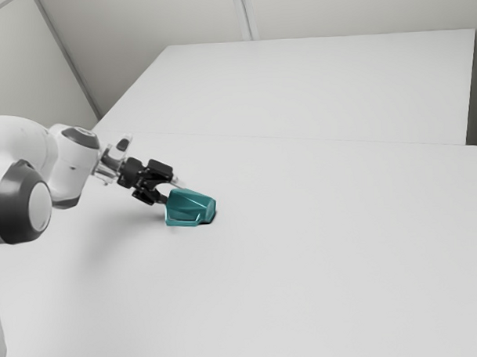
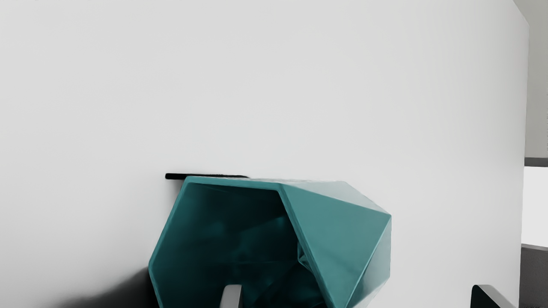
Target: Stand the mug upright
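The teal faceted mug (image 1: 190, 207) lies on its side on the white table (image 1: 319, 246), its mouth turned toward my hand. My gripper (image 1: 171, 191) is right at the mouth end, low over the table. In the wrist view the gripper (image 2: 359, 296) stands open, fingers wide apart. One finger (image 2: 231, 296) overlaps the dark mouth of the mug (image 2: 334, 231); whether its tip is inside I cannot tell. The other finger stands outside, beyond the mug's faceted side wall, with a gap between. The lower part of the mug is cut off in the wrist view.
A thin dark strip (image 2: 175, 176) shows along the mug's rim against the table. A second white surface (image 1: 313, 82) lies past a seam toward the back of the exterior view, with pale walls beyond. A dark shadow falls beside the mug.
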Available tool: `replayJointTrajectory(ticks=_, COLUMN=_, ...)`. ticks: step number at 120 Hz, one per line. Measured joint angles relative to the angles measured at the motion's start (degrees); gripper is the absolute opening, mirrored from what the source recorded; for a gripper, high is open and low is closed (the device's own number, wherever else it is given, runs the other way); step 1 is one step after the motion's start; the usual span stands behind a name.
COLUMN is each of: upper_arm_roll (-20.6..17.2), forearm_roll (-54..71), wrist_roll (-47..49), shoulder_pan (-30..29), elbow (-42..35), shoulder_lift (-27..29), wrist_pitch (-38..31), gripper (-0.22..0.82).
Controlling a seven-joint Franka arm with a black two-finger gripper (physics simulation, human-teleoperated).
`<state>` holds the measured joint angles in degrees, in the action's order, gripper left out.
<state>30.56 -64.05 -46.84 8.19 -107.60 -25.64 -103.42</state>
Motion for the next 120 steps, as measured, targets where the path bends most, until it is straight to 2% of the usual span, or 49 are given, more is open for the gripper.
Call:
replayJointTrajectory(ticks=20, upper_arm_roll=0.0, forearm_roll=-1.1, wrist_roll=-0.9, shoulder_pan=0.7, elbow=0.0, shoulder_lift=-0.4, wrist_pitch=-0.3, gripper=0.55)
replayJointTrajectory(ticks=35, upper_arm_roll=-0.1, forearm_roll=-2.0, wrist_roll=-1.5, shoulder_pan=1.1, elbow=0.0, shoulder_lift=-0.6, wrist_pitch=-0.6, gripper=0.47)
replayJointTrajectory(ticks=67, upper_arm_roll=-0.1, forearm_roll=-2.6, wrist_roll=-2.2, shoulder_pan=1.1, elbow=0.2, shoulder_lift=-0.6, wrist_pitch=-1.0, gripper=0.07)
replayJointTrajectory(ticks=77, upper_arm_roll=-0.1, forearm_roll=-2.6, wrist_roll=-2.4, shoulder_pan=1.1, elbow=0.3, shoulder_lift=-0.6, wrist_pitch=-1.1, gripper=-0.02)
replayJointTrajectory(ticks=98, upper_arm_roll=-0.1, forearm_roll=-2.5, wrist_roll=-2.6, shoulder_pan=1.1, elbow=0.4, shoulder_lift=-0.3, wrist_pitch=-1.4, gripper=-0.11)
replayJointTrajectory(ticks=120, upper_arm_roll=-0.1, forearm_roll=-2.7, wrist_roll=-2.6, shoulder_pan=1.3, elbow=0.5, shoulder_lift=0.4, wrist_pitch=-1.5, gripper=-0.15)
